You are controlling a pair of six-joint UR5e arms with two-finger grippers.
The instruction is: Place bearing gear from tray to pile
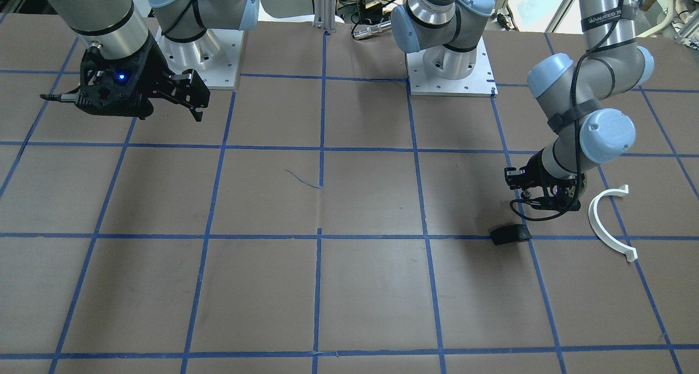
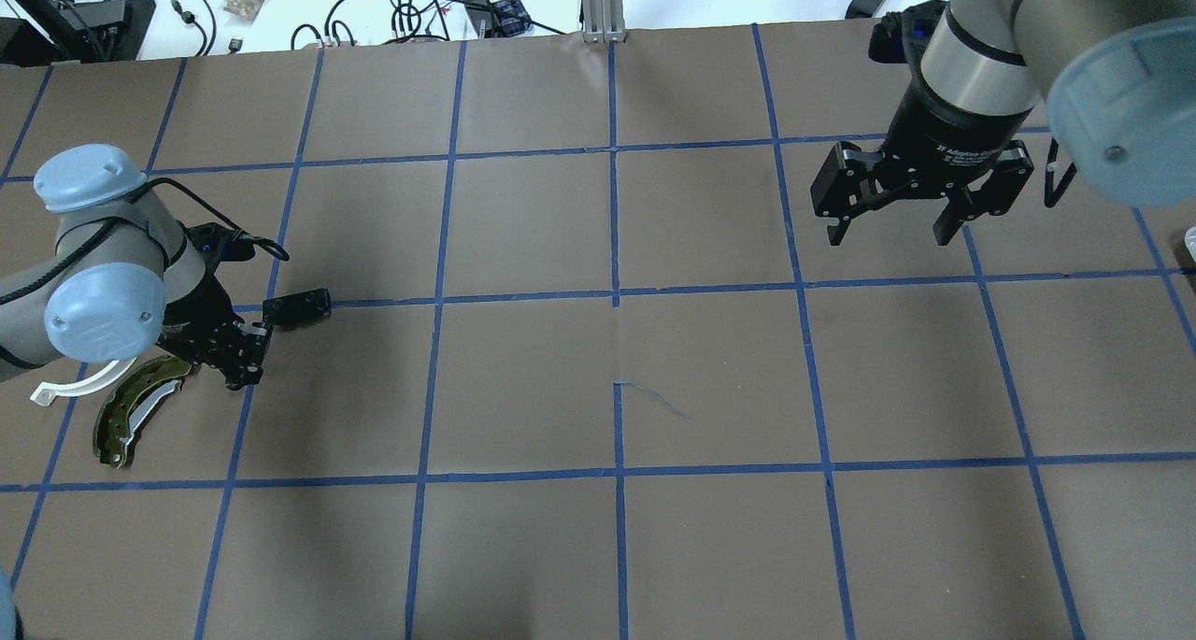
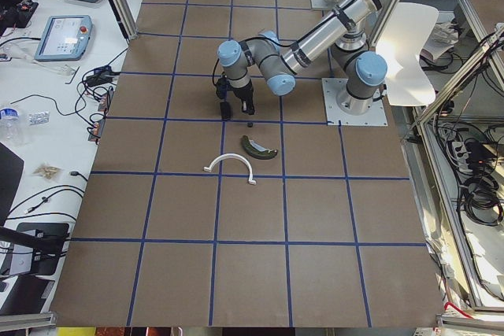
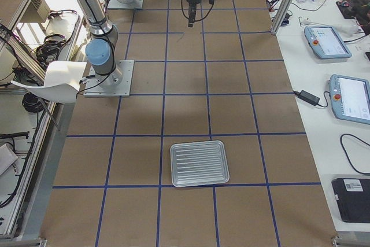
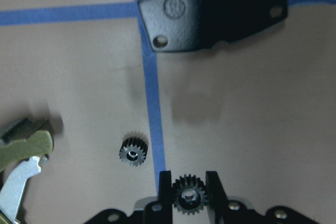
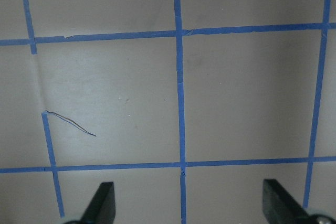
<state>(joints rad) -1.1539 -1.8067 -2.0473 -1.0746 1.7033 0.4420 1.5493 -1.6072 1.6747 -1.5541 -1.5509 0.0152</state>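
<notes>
In the left wrist view my left gripper (image 5: 189, 182) is shut on a small black bearing gear (image 5: 189, 198), held just above the paper. A second small gear (image 5: 134, 153) lies on the table beside it. The pile lies around them: a flat black pad plate (image 5: 215, 11), an olive-green brake shoe (image 5: 23, 145) and a white plastic arc (image 2: 79, 388). From overhead the left gripper (image 2: 245, 364) sits between the pad plate (image 2: 297, 308) and the brake shoe (image 2: 131, 411). My right gripper (image 2: 888, 224) is open and empty, high over the table's right side.
A ribbed metal tray (image 4: 199, 163) stands far off near the robot's right end of the table, and nothing shows in it. Blue tape lines (image 2: 615, 294) grid the brown paper. Operator pendants and cables lie on the side benches.
</notes>
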